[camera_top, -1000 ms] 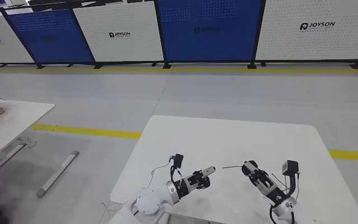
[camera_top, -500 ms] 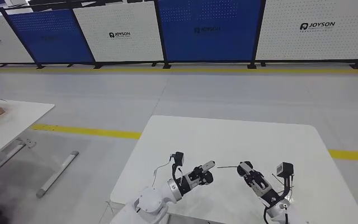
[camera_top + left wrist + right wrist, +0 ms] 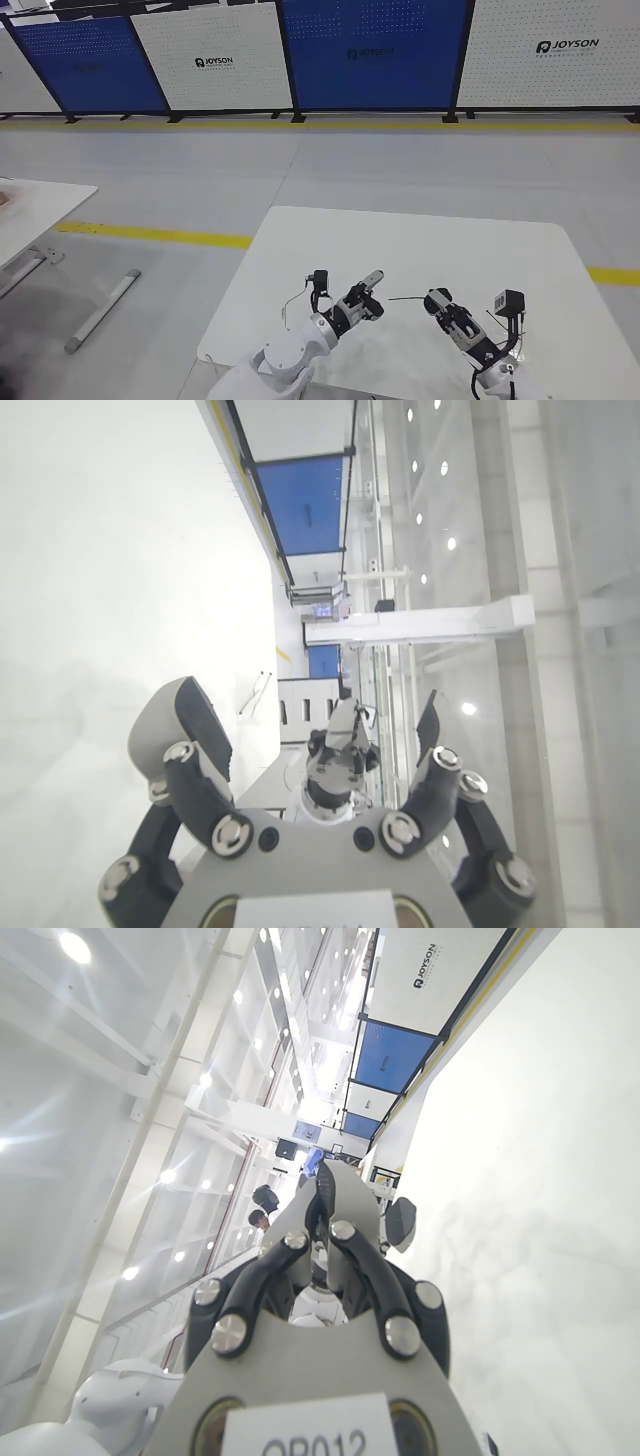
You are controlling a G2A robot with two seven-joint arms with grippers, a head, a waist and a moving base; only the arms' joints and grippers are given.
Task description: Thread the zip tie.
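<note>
The open left hand (image 3: 371, 282) has shifted beside the zip tie (image 3: 408, 297), apparently pinched in the closed right hand (image 3: 437, 298); threading is not yet begun.

Between the right gripper (image 3: 433, 297) and left gripper (image 3: 375, 278) the zip tie (image 3: 408, 297) crosses the gap — free room lies toward twelve o'clock over the table (image 3: 450, 240).

The zip tie (image 3: 408, 297) is a thin, dark strip — long and straight. One end is pinched in the right gripper (image 3: 435, 298) — the other end sticks out sideways over the white table (image 3: 420, 240).
</note>
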